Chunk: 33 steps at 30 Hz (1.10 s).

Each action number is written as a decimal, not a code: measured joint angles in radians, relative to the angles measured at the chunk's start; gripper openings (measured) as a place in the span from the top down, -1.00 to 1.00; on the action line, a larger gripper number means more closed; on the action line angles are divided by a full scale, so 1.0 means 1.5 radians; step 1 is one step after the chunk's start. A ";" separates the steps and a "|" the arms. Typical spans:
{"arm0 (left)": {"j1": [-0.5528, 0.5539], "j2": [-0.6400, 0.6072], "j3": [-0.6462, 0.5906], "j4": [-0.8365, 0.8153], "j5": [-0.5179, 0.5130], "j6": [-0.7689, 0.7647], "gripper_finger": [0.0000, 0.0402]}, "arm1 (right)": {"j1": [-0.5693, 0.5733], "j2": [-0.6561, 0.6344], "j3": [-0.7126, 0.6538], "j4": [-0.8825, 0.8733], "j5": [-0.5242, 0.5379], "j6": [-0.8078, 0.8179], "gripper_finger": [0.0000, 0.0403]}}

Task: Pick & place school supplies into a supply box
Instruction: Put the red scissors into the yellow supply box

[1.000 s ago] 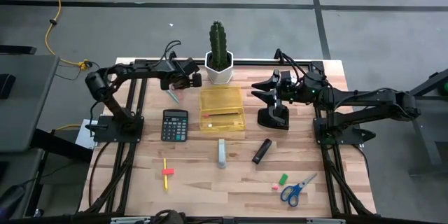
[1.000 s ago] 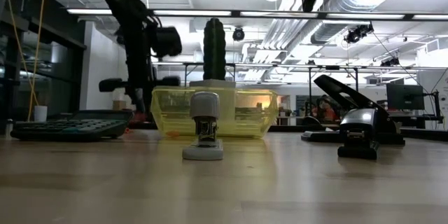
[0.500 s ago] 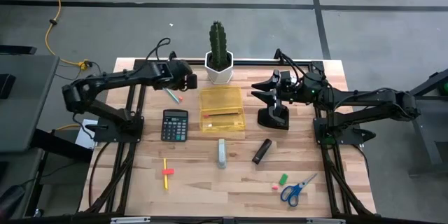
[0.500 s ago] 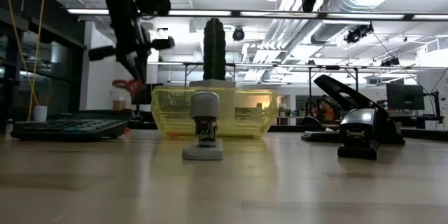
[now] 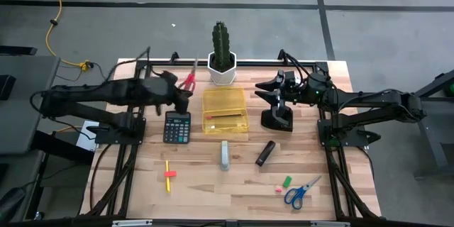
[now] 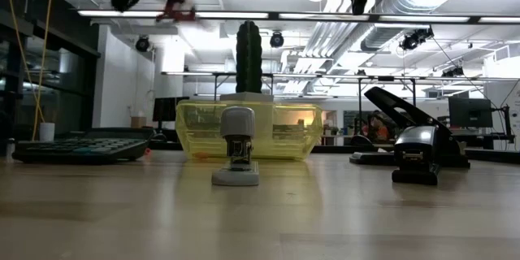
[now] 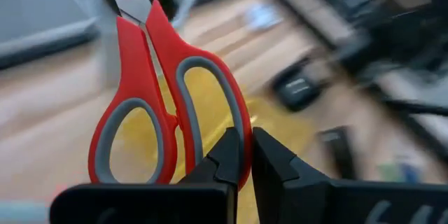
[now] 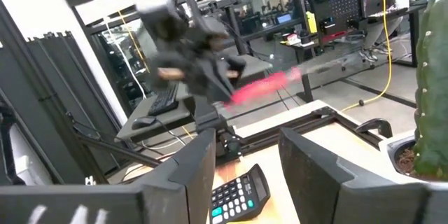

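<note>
Red scissors carried left of the yellow box.
Left gripper is clamped on one handle loop; blades point far-right.

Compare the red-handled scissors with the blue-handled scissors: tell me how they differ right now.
The red-handled scissors are held up off the table, one handle loop pinched in the shut left gripper; the blue-handled scissors lie flat on the table, untouched. The red pair is up near the cactus pot; the blue pair is at the opposite edge, beside the green eraser. Neither is in the supply box yet.
</note>
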 joint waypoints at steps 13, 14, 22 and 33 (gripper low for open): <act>-0.054 0.017 0.001 0.439 0.149 0.335 0.98 | 0.000 0.000 0.000 0.033 0.000 0.000 0.25; -0.054 0.019 0.001 0.445 0.153 0.335 0.98 | 0.000 0.000 0.000 0.034 0.000 0.000 0.25; -0.053 0.029 0.001 0.449 0.181 0.333 0.98 | 0.001 0.000 0.000 0.034 0.000 0.000 0.25; -0.052 0.031 0.001 0.448 0.181 0.338 0.98 | 0.001 0.000 0.000 0.033 0.000 0.000 0.25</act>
